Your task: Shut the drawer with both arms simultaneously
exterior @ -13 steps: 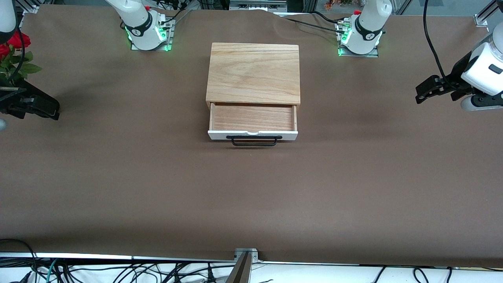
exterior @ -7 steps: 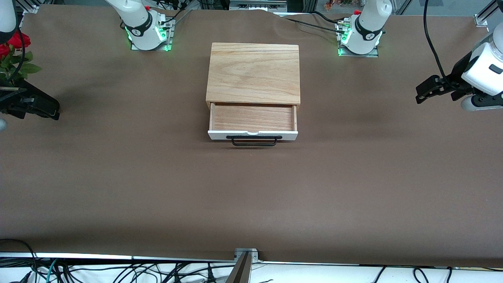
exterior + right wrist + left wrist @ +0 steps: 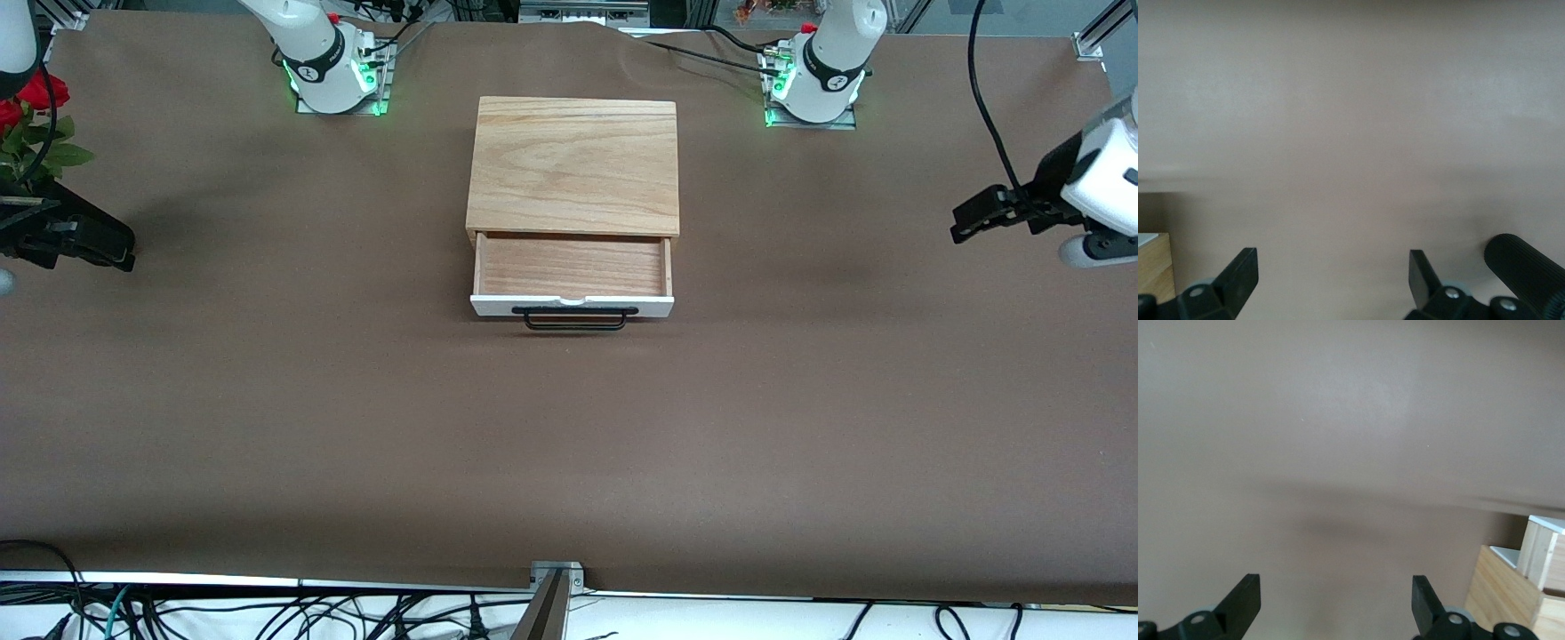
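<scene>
The light-wood cabinet [image 3: 573, 164] stands mid-table between the arm bases. Its drawer [image 3: 572, 267] is pulled out toward the front camera, empty, with a white front panel and a black wire handle [image 3: 575, 318]. My left gripper [image 3: 965, 224] hangs over the table at the left arm's end, far from the drawer, open and empty [image 3: 1335, 600]. A corner of the cabinet [image 3: 1511, 593] shows in the left wrist view. My right gripper [image 3: 120, 258] is over the table at the right arm's end, open and empty [image 3: 1331, 277]. A cabinet corner [image 3: 1155, 267] shows there too.
Red roses with green leaves [image 3: 31, 116] stand at the table edge by the right gripper. Black cables [image 3: 982, 98] hang by the left arm. A metal bracket [image 3: 556, 573] sits at the table's near edge. Brown cloth [image 3: 569, 444] covers the table.
The left gripper has moved a little toward the left arm's end of the table. The right arm and the drawer have not moved.
</scene>
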